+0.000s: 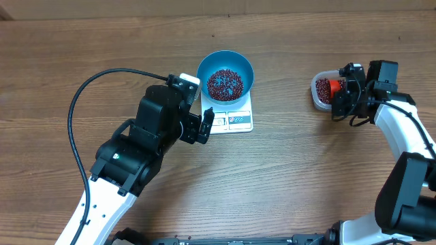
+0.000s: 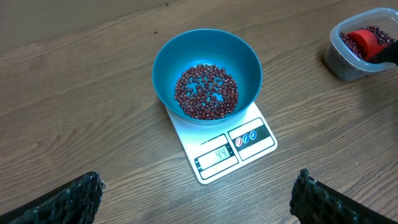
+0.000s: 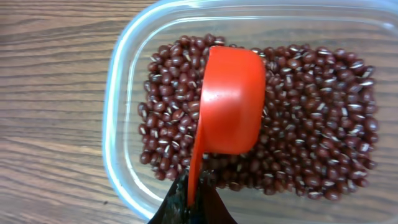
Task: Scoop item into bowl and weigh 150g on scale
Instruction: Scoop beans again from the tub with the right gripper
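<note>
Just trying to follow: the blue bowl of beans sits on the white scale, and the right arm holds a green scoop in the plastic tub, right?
Not quite: the right wrist view shows the scoop is red-orange, not green. The blue bowl of beans sits on the white scale, and the right gripper holds it in the plastic tub.

The deep blue bowl (image 2: pixel 169 68) stands upright on the flat white scale (image 2: pixel 249 149) and covers its rear part. Small dark red-brown beans (image 2: pixel 206 93) lie in a shallow layer on the bowl's bottom. The scale's display shows 44. More beans fill a clear tub (image 3: pixel 117 93) well apart.
</note>
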